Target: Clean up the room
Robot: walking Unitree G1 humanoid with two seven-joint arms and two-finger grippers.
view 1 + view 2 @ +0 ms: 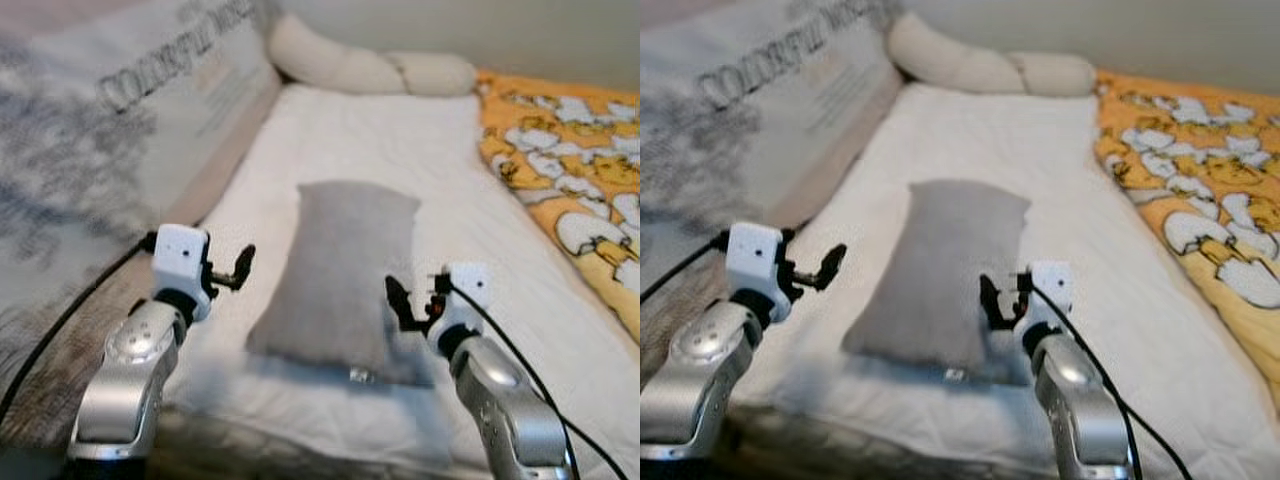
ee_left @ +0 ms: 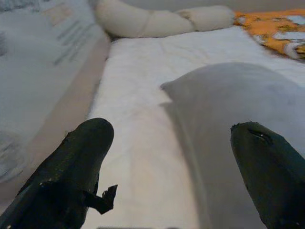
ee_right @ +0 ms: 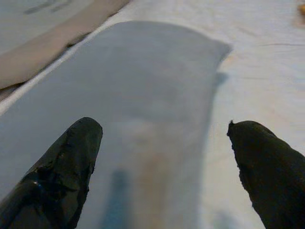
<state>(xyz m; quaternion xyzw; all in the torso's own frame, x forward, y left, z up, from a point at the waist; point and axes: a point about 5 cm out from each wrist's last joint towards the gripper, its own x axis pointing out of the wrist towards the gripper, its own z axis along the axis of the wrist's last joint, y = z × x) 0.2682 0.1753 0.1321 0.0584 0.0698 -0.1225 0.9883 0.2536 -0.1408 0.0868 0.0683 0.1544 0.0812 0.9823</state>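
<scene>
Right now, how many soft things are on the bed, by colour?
Grey: 1, the pillow
Cream: 1, the long twisted cushion
Orange with white patterns: 1, the blanket
Total: 3, all lying on the white mattress

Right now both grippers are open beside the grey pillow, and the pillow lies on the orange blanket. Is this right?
Not quite. The grey pillow lies on the white sheet, as the left eye view shows; the orange blanket is apart, on the robot's right. The left gripper and right gripper are indeed open beside the pillow.
</scene>
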